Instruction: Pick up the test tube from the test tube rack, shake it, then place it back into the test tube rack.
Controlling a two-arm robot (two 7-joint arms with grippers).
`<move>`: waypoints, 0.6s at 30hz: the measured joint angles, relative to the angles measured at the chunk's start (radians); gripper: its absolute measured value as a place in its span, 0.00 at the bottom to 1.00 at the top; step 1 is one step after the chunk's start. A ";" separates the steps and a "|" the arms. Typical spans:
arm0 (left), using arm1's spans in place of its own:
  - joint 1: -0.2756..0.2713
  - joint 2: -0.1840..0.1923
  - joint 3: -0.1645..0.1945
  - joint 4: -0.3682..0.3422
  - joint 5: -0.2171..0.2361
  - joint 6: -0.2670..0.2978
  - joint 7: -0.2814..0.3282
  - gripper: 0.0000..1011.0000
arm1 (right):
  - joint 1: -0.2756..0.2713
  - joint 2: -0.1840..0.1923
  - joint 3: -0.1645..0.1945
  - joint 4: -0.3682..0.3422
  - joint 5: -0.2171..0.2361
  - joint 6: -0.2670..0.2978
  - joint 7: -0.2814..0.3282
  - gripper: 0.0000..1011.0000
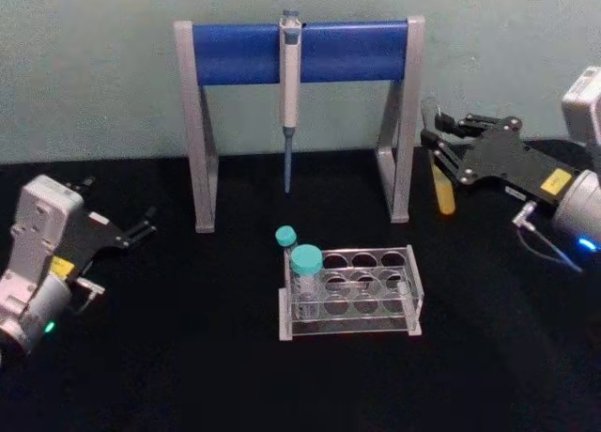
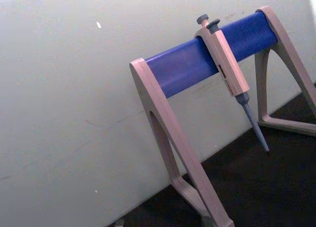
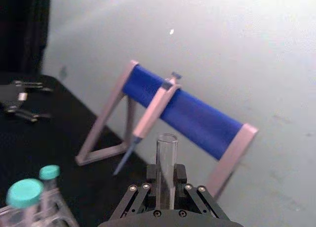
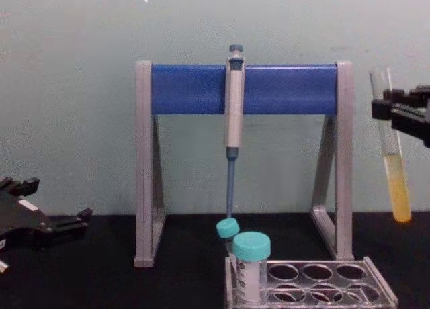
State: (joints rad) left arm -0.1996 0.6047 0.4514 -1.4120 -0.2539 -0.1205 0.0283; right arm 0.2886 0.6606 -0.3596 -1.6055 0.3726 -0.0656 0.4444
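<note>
**Black tabletop: tube held aloft, clear of the rack**

Nearest, the test tube rack (image 1: 349, 331) sits centre, two teal-capped tubes (image 1: 305, 261) at its left end; the left gripper (image 1: 117, 207) rests at left, fingers spread; farther right, the right gripper (image 1: 441, 136) pinches the upright test tube (image 4: 393, 154) near its top, glass clear, yellow liquid low; behind stands the pipette stand (image 1: 300, 52).

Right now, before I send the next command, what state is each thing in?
test tube, held in the air, upright, uncapped, yellow liquid in its lower part.
right gripper, shut on the test tube, high at the right.
left gripper, open, empty, low at the left.
test tube rack, sitting flat, without the test tube.
teal-capped tubes, capped, standing at the rack's left end.
pipette, hanging from the pipette stand.
</note>
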 joint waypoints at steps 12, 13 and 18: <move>0.000 0.000 0.000 0.000 0.000 0.000 0.000 0.99 | 0.017 -0.104 0.041 0.060 0.055 -0.062 0.020 0.22; 0.000 0.000 0.000 0.000 0.000 0.000 0.000 0.99 | 0.017 -0.109 0.044 0.062 0.063 -0.062 0.027 0.22; 0.000 0.000 0.000 0.000 0.000 0.000 0.000 0.99 | 0.021 -0.134 0.064 0.086 0.128 -0.062 0.082 0.22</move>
State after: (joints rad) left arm -0.1995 0.6047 0.4514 -1.4120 -0.2539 -0.1205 0.0283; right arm 0.3094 0.5264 -0.2958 -1.5198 0.5006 -0.1275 0.5262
